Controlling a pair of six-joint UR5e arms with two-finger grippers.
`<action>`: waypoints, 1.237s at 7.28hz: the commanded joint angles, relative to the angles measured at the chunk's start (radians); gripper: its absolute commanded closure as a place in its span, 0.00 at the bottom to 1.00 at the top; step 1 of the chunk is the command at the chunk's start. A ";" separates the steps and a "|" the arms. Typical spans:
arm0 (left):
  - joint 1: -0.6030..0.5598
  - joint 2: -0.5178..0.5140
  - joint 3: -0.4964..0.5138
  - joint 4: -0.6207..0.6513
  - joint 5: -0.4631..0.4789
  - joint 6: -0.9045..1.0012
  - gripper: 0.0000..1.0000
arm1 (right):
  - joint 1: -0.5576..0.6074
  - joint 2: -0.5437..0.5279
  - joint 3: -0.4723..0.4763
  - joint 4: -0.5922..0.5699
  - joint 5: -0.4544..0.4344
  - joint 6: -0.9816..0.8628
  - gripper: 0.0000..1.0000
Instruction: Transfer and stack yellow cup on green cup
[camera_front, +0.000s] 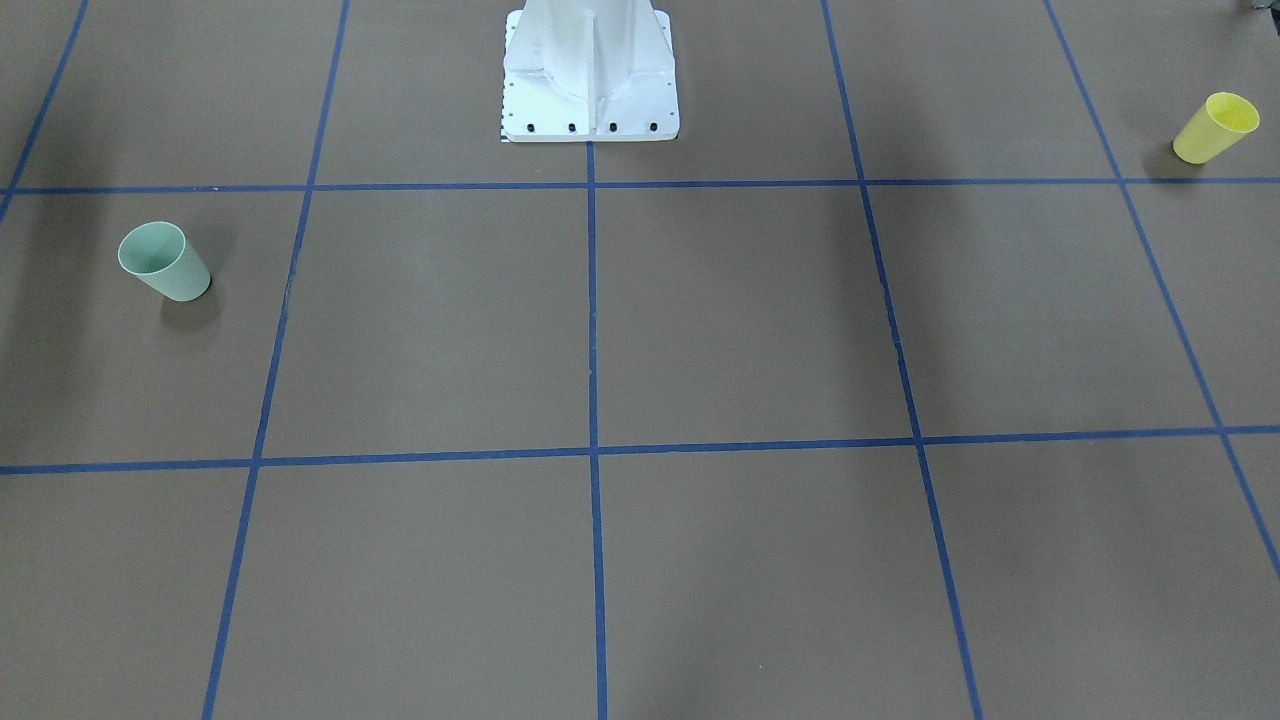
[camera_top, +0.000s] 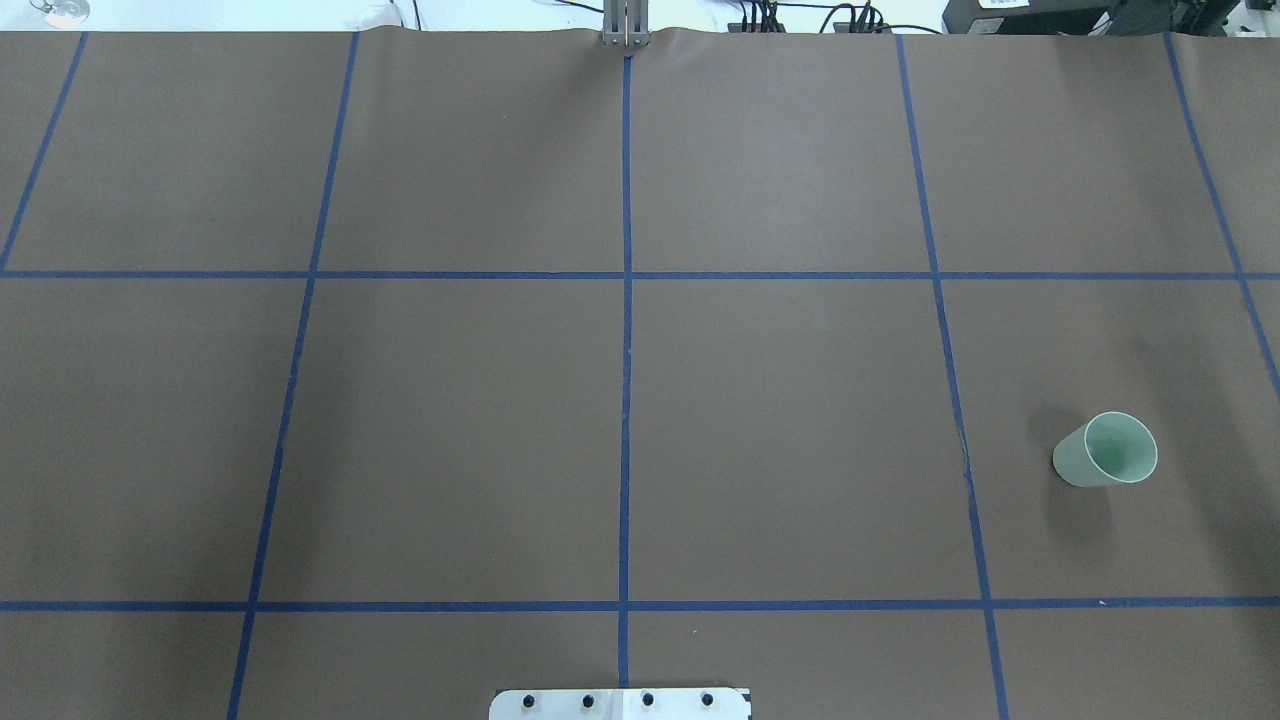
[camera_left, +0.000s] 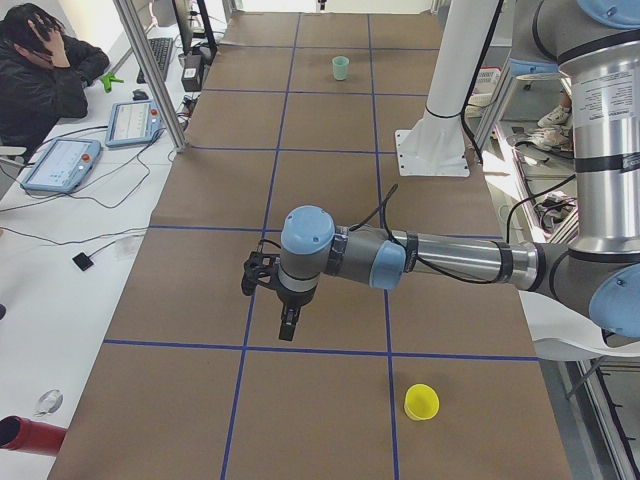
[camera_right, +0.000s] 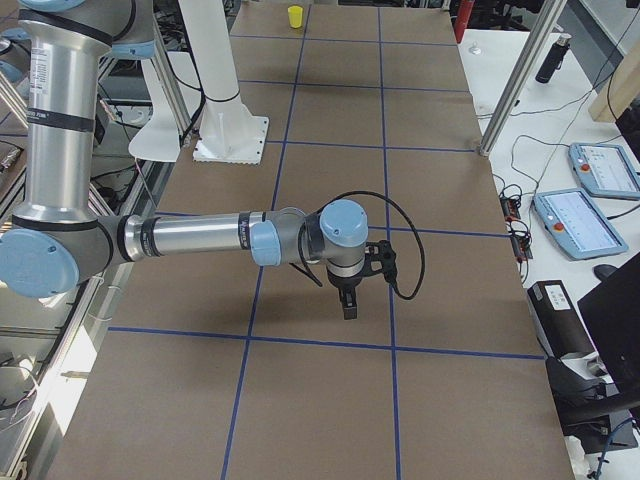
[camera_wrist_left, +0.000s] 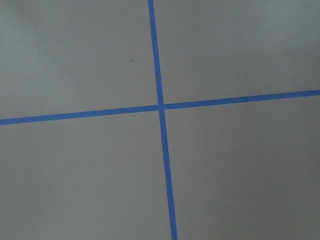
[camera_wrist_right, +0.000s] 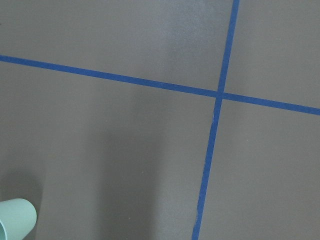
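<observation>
The yellow cup (camera_front: 1214, 127) stands upright, rim up, near the table's edge on my left side; it also shows in the exterior left view (camera_left: 421, 402) and far off in the exterior right view (camera_right: 295, 15). The green cup (camera_front: 165, 262) stands upright on my right side, and shows in the overhead view (camera_top: 1104, 451) and at the right wrist view's bottom left corner (camera_wrist_right: 16, 219). My left gripper (camera_left: 287, 325) hangs above the table, apart from the yellow cup. My right gripper (camera_right: 347, 305) hangs above the table. I cannot tell whether either is open or shut.
The white robot pedestal (camera_front: 590, 75) stands at the table's robot side. Blue tape lines (camera_top: 626, 400) grid the brown table. An operator (camera_left: 45, 70) sits beside control pendants (camera_left: 62, 165) along the far side. Metal frame posts (camera_right: 510, 85) stand there too.
</observation>
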 joint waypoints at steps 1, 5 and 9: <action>-0.001 -0.001 -0.005 0.000 0.005 0.004 0.00 | 0.000 0.000 0.000 0.000 -0.002 -0.010 0.00; 0.000 -0.004 -0.017 -0.005 0.000 -0.004 0.00 | 0.000 0.023 -0.002 -0.003 0.000 0.001 0.00; 0.166 -0.019 -0.059 -0.004 0.176 -0.316 0.00 | 0.000 0.032 0.015 -0.004 0.012 0.003 0.00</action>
